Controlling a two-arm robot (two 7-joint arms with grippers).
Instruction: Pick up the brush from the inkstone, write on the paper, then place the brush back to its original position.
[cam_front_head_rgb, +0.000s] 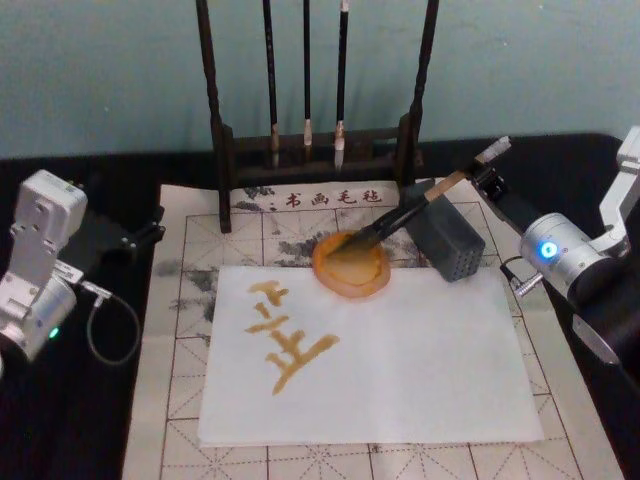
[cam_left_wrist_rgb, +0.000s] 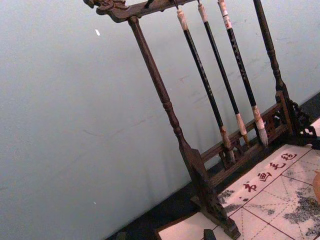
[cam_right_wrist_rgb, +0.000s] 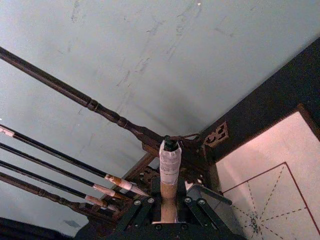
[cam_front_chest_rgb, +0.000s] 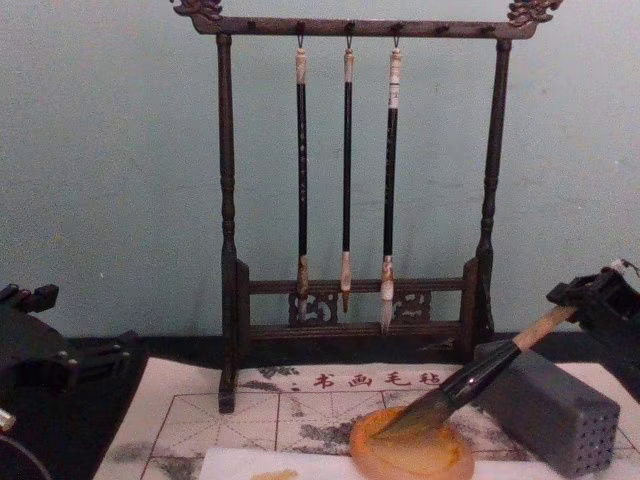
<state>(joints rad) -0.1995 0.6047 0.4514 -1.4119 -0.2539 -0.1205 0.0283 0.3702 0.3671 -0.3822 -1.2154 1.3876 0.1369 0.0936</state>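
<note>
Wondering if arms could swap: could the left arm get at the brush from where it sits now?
Probably not easily. The left gripper sits off the mat's far left, while the brush leans from inkstone onto the grey block, its handle end gripped by the right gripper.

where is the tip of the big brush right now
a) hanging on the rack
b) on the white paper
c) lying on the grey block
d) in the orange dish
d: the brush slants down from the right claw, bristles resting in the orange dish.
</note>
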